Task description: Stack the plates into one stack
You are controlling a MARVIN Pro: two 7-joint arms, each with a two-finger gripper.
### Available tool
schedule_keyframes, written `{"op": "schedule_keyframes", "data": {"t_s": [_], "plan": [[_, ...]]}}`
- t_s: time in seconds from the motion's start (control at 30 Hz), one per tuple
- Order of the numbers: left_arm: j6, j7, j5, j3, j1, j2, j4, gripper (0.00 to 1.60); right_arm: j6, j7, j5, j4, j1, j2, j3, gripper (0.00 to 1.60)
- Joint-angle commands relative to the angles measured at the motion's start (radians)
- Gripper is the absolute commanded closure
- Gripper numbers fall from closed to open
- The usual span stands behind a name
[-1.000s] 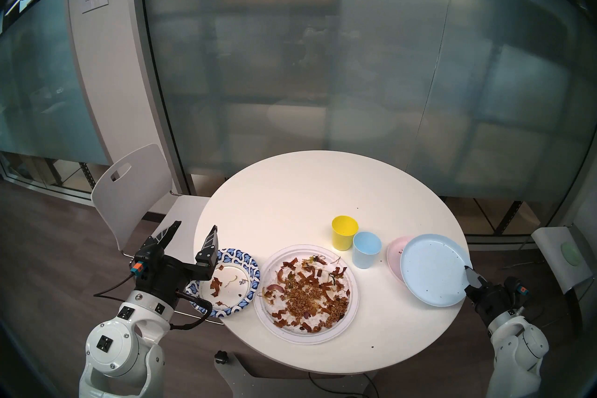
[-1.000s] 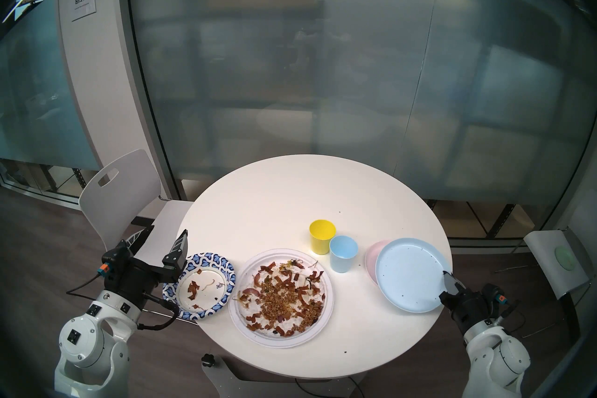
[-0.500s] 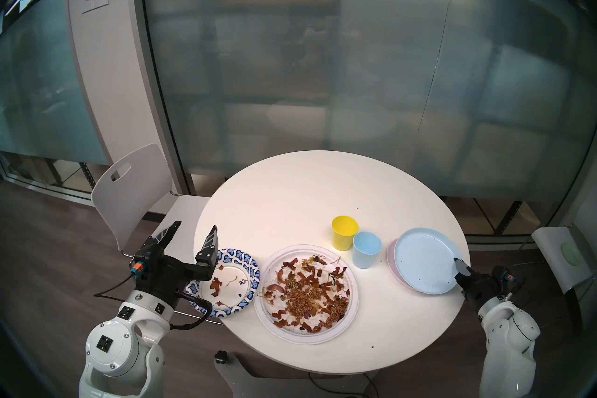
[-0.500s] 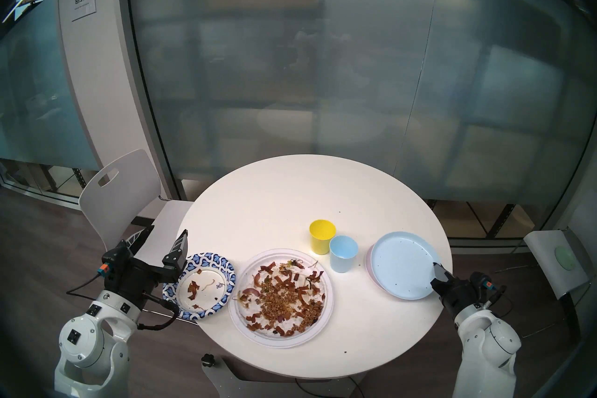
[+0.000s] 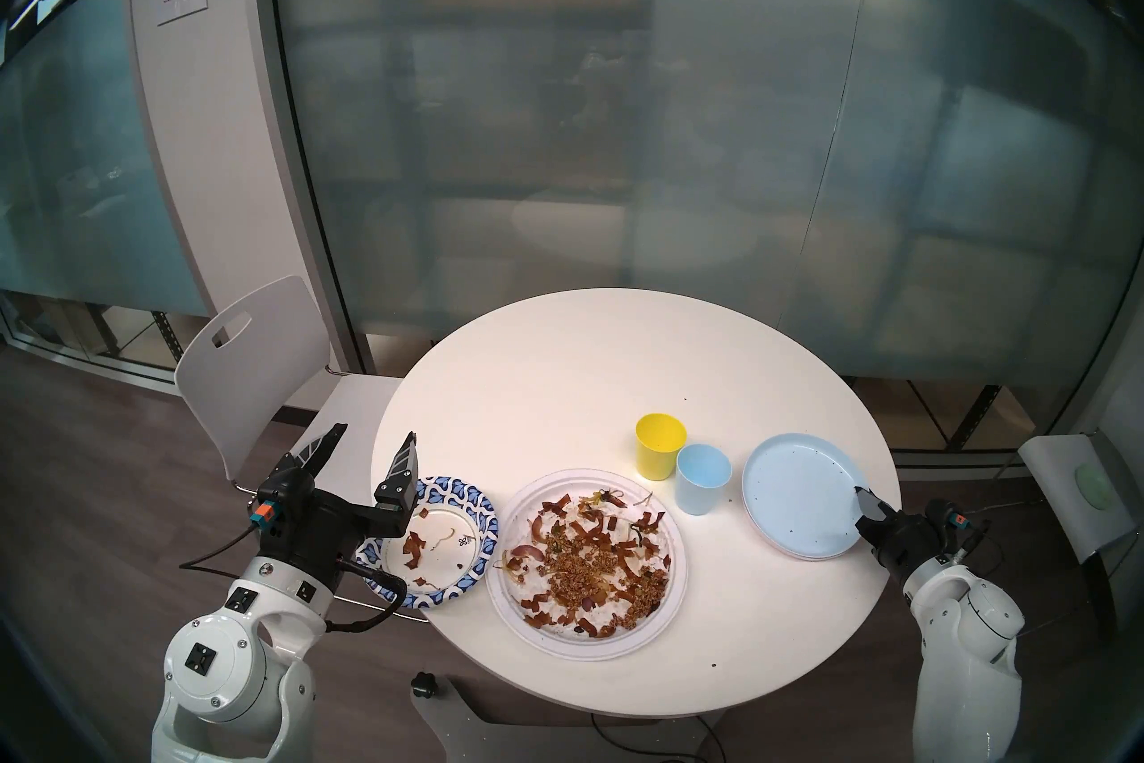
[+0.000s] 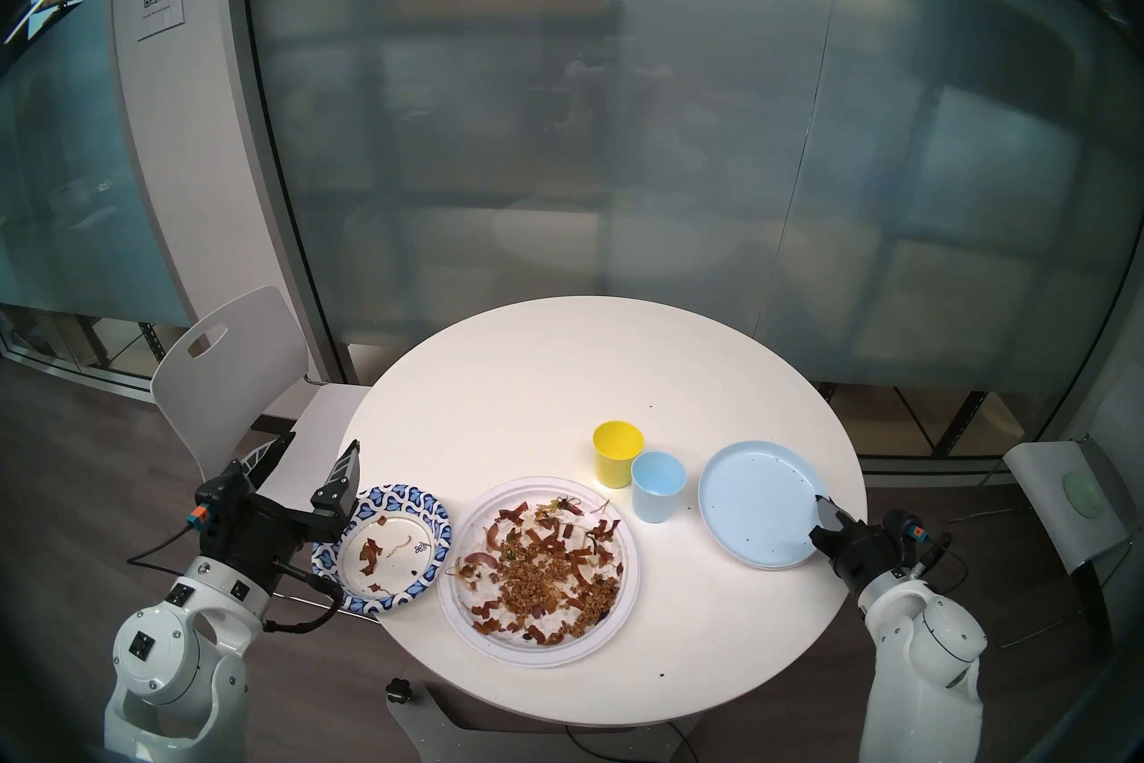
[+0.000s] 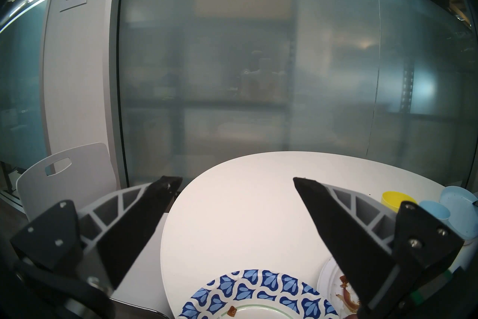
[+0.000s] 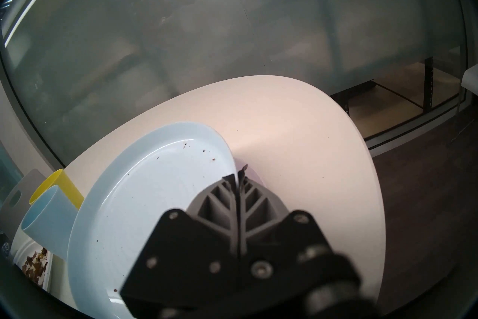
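Both end effectors differ: right end effector clamps light-blue plate rim; left end effector wide, empty

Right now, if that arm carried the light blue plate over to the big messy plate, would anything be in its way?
Yes, probably. The right gripper is shut on the light blue plate. Between it and the big plate with scraps stands the light blue cup, with the yellow cup just behind. A level slide would likely hit them; lifting over should clear them.

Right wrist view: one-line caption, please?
Right gripper shut on the light-blue plate's rim, yellow cup and light-blue cup beside it.
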Motion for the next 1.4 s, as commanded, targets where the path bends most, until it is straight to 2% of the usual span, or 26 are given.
{"op": "schedule_keyframes", "data": {"t_s": [0.0, 0.43, 0.47, 0.5, 0.53, 0.57, 0.63, 0.77, 0.9, 0.97, 1.07, 1.27, 1.33, 1.37], "plan": [[-0.003, 0.003, 0.002, 0.000, 0.001, -0.003, -0.021, 0.00, -0.018, 0.000, 0.004, -0.012, 0.016, 0.002, 0.009, 1.60], [-0.003, 0.003, 0.001, 0.000, 0.001, -0.002, -0.021, 0.00, -0.028, 0.003, -0.033, 0.015, 0.033, 0.005, -0.008, 1.60], [-0.003, 0.003, 0.001, 0.000, 0.001, -0.002, -0.021, 0.00, -0.030, 0.005, -0.035, 0.017, 0.034, 0.007, -0.009, 1.56], [-0.003, 0.003, 0.001, 0.000, 0.001, -0.002, -0.021, 0.00, -0.030, 0.005, -0.037, 0.017, 0.035, 0.007, -0.010, 1.31], [-0.003, 0.003, 0.001, 0.000, 0.001, -0.002, -0.021, 0.00, -0.032, 0.005, -0.038, 0.018, 0.036, 0.007, -0.010, 1.20], [-0.003, 0.003, 0.001, 0.000, 0.001, -0.002, -0.021, 0.00, -0.033, 0.005, -0.039, 0.018, 0.037, 0.008, -0.010, 0.99], [-0.003, 0.003, 0.001, 0.000, 0.001, -0.002, -0.021, 0.00, -0.033, 0.005, -0.041, 0.013, 0.038, 0.008, -0.008, 0.87], [-0.003, 0.003, 0.001, 0.000, 0.001, -0.002, -0.021, 0.00, -0.032, 0.002, -0.054, -0.009, 0.031, 0.015, -0.004, 0.80], [-0.003, 0.003, 0.001, 0.000, 0.001, -0.001, -0.020, 0.00, -0.027, 0.000, -0.082, -0.040, 0.015, 0.029, -0.006, 0.51], [-0.004, 0.003, 0.001, 0.000, 0.001, -0.001, -0.020, 0.00, -0.019, -0.006, -0.114, -0.060, 0.001, 0.044, -0.014, 0.46], [-0.003, 0.004, 0.001, 0.001, 0.001, -0.001, -0.021, 0.00, -0.007, -0.018, -0.162, -0.063, -0.016, 0.061, -0.020, 0.47], [-0.003, 0.004, 0.001, 0.001, 0.001, -0.001, -0.021, 0.00, 0.006, -0.019, -0.177, -0.044, -0.012, 0.061, -0.016, 0.48], [-0.003, 0.004, 0.001, 0.001, 0.001, -0.001, -0.021, 0.00, 0.010, -0.019, -0.176, -0.039, -0.009, 0.061, -0.015, 0.43], [-0.003, 0.004, 0.001, 0.001, 0.001, -0.001, -0.021, 0.00, 0.009, -0.018, -0.177, -0.033, -0.007, 0.062, -0.015, 0.36]]}}
